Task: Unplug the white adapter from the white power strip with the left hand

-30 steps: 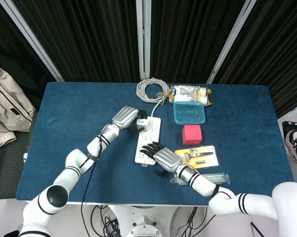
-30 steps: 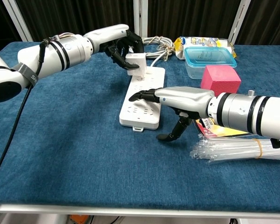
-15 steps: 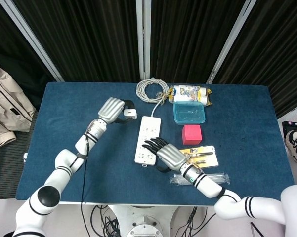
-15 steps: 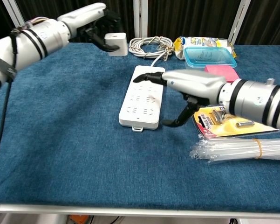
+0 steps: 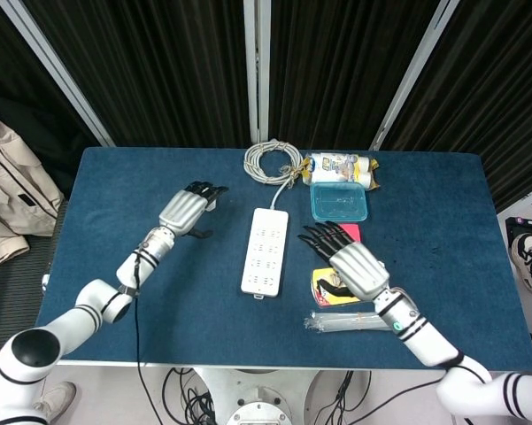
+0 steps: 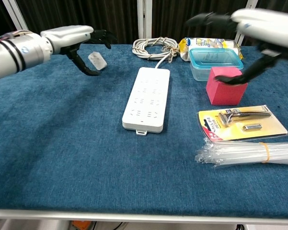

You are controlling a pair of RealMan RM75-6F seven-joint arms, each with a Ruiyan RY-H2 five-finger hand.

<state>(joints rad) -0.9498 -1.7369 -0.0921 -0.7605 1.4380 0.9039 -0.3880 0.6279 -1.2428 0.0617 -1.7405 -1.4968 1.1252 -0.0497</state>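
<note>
- White adapter [image 6: 97,60] is unplugged, beneath the left hand [image 6: 84,44], whose fingers are spread, apart from the white power strip [image 6: 147,98].
- Right hand [image 6: 239,26] hovers with fingers apart, holding nothing.

A robot test lab: a blue-clothed table [image 5: 115,195] ringed by black curtains [image 5: 177,62], with cables [image 5: 181,385] hanging below its front edge

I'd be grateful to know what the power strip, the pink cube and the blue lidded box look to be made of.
Power strip: hard white plastic, smooth with a soft sheen. Pink cube: probably foam or matte plastic, flat colour without glare. Blue lidded box: translucent plastic, since light passes through its walls.
</note>
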